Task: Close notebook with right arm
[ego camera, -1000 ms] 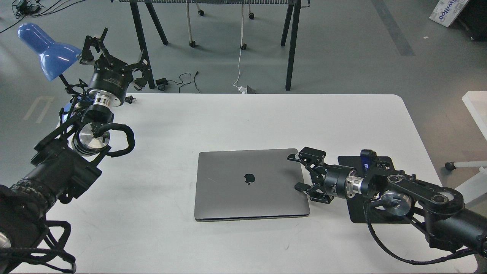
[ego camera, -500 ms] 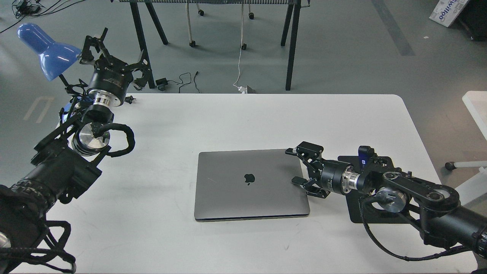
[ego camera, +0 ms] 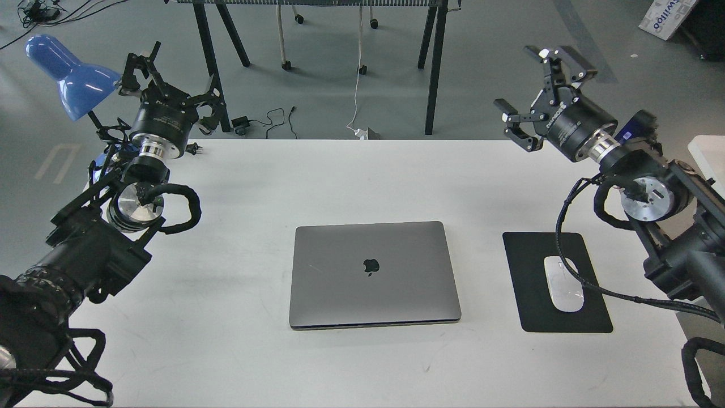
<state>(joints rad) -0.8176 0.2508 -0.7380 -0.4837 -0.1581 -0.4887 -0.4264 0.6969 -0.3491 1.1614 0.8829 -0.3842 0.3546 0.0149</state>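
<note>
The space-grey notebook (ego camera: 374,273) lies shut and flat at the middle of the white table (ego camera: 362,175), lid up with the dark apple logo showing. My right gripper (ego camera: 524,82) is open and empty, raised high above the table's far right edge, well away from the notebook. Its arm carries a small blue module (ego camera: 635,129) near the wrist. My left gripper (ego camera: 170,71) is open and empty, raised over the table's far left corner.
A black mouse pad (ego camera: 538,309) with a white mouse (ego camera: 563,292) lies right of the notebook. A blue desk lamp (ego camera: 68,73) stands at the far left beside my left gripper. Trestle legs and cables stand on the floor behind the table.
My right arm has lifted away from the notebook's right edge, up and to the far right, uncovering the mouse pad and mouse. The notebook and left arm have not moved.
</note>
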